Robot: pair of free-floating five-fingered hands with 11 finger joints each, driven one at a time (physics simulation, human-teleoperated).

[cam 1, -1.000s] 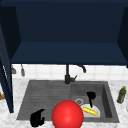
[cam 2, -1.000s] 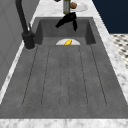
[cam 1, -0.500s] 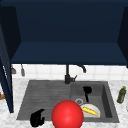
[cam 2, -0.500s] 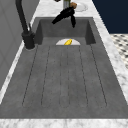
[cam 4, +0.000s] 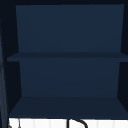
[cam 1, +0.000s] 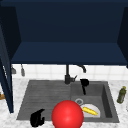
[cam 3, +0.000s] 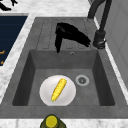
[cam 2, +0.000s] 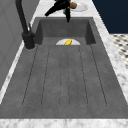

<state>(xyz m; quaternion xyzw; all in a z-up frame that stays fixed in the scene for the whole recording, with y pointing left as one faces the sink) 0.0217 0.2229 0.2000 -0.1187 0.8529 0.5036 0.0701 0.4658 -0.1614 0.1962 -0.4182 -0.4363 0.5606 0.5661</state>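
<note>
Right hand (cam 1: 84,83) above the sink basin, fingers straight and pointing down, corn cob (cam 1: 90,111) on plate (cam 1: 96,108) below, left hand (cam 1: 37,118) curled, empty.

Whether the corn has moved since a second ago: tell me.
No. In the front view the corn lies on the same part of the plate, just as far from the drain.

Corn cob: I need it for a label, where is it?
The corn cob lies on the white plate in the sink basin, left of the drain in the right side view.
</note>
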